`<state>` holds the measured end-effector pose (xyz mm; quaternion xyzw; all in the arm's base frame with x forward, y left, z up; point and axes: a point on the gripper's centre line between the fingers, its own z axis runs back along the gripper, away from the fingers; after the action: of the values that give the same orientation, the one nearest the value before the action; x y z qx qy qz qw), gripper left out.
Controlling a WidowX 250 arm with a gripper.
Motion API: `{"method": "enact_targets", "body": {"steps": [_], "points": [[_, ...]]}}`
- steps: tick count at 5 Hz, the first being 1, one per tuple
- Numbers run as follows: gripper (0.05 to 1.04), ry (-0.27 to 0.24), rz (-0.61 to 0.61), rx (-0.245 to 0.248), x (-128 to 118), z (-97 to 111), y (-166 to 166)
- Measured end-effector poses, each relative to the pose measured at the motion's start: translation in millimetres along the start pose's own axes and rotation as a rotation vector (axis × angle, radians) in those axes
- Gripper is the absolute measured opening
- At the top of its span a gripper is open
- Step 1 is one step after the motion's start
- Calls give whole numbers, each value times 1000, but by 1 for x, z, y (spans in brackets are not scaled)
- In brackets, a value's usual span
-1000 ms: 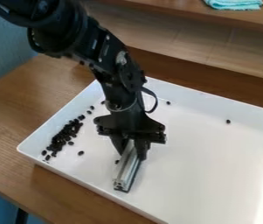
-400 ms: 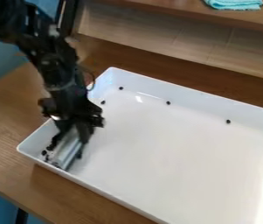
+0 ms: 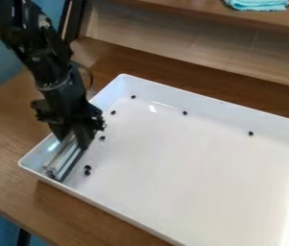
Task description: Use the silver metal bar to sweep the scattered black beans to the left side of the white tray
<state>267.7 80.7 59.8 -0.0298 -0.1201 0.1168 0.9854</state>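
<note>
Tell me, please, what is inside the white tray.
The tray holds scattered black bits and, at one end, a metal bar in the gripper. The bar and gripper hide part of the tray floor, so I cannot tell what lies there.

The tray is white, the beans black, the cloth turquoise, and the table grained brown.

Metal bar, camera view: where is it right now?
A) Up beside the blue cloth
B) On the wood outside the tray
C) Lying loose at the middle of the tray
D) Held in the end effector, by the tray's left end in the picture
D: the end effector grips the metal bar inside the white tray, by its left end in the picture.
</note>
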Motion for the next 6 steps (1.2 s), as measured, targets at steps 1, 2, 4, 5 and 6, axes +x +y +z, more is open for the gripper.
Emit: {"method": "enact_targets", "body": {"steps": [1, 2, 4, 5, 6], "points": [[386, -17, 8, -45, 13, 23, -32], [385, -12, 39, -100, 28, 43, -80], [385, -2, 13, -85, 55, 29, -164], [385, -19, -12, -75, 64, 18, -191], [385, -24, -45, -57, 65, -1, -220]]}}
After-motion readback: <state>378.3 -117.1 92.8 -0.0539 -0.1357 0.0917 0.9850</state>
